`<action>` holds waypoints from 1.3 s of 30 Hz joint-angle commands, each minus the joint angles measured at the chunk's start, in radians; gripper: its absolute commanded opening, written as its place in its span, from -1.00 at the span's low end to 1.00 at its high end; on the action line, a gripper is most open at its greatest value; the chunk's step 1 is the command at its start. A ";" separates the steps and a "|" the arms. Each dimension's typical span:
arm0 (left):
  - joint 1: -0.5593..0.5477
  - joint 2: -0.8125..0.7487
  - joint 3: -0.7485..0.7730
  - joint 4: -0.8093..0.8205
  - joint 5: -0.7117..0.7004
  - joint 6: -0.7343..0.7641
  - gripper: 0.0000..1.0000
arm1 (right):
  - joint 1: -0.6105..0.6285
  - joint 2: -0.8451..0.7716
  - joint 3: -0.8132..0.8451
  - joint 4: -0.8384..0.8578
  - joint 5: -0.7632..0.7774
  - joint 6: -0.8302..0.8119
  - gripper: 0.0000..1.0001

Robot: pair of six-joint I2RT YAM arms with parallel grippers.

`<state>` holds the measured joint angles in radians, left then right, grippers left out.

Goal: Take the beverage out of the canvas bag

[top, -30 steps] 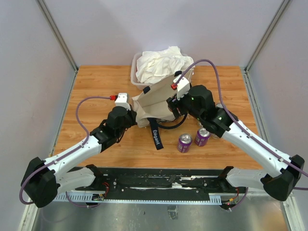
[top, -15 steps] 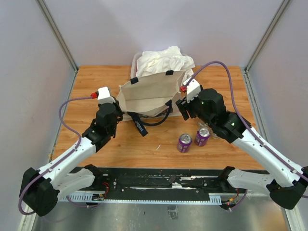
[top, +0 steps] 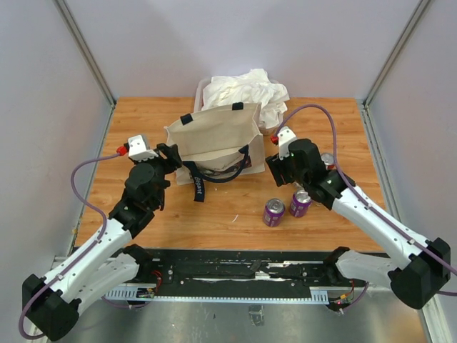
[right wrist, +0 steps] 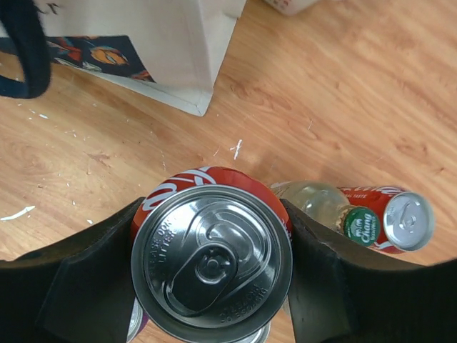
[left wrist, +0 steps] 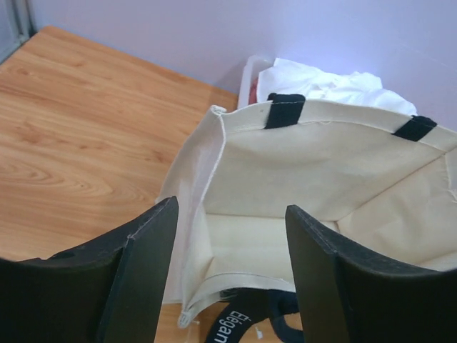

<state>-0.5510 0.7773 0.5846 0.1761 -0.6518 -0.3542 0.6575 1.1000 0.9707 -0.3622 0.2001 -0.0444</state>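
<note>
right gripper (right wrist: 212, 275) clamping red can (right wrist: 212, 250) upright by sides, right of canvas bag (top: 214, 136) (likely for set-down by purple cans (top: 274, 211)); left gripper (left wrist: 228, 264) gaping empty, facing bag mouth.

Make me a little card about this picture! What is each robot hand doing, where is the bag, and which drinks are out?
Bag: canvas bag stands upright on the table, mouth open
Inside bag: no drink shows in the left wrist view
Left hand: open, empty, facing the bag's mouth
Right hand: closed around a red can, beside the bag
Drinks on table: purple cans, green-capped bottle, second red can
Behind bag: white cloth in a clear tub
</note>
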 commanded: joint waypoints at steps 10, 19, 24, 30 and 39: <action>0.006 -0.046 0.001 0.018 0.154 -0.038 0.86 | -0.130 0.173 -0.077 0.277 -0.227 0.106 -0.98; 0.005 -0.143 0.008 -0.170 0.079 -0.017 0.99 | -0.130 0.241 -0.148 0.329 -0.191 0.094 -0.84; 0.005 -0.209 -0.019 -0.229 0.086 -0.015 0.99 | -0.130 0.258 -0.188 0.366 -0.164 0.088 -0.71; 0.005 -0.284 -0.044 -0.271 0.094 -0.017 0.99 | -0.130 0.287 -0.204 0.401 -0.150 0.091 -0.07; 0.005 -0.212 0.001 -0.382 0.084 -0.039 0.99 | -0.123 0.267 -0.193 0.374 -0.120 0.101 1.00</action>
<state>-0.5510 0.5442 0.5457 -0.1524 -0.5488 -0.3805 0.5362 1.3949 0.7616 0.0002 0.0425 0.0544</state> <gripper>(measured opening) 0.994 0.937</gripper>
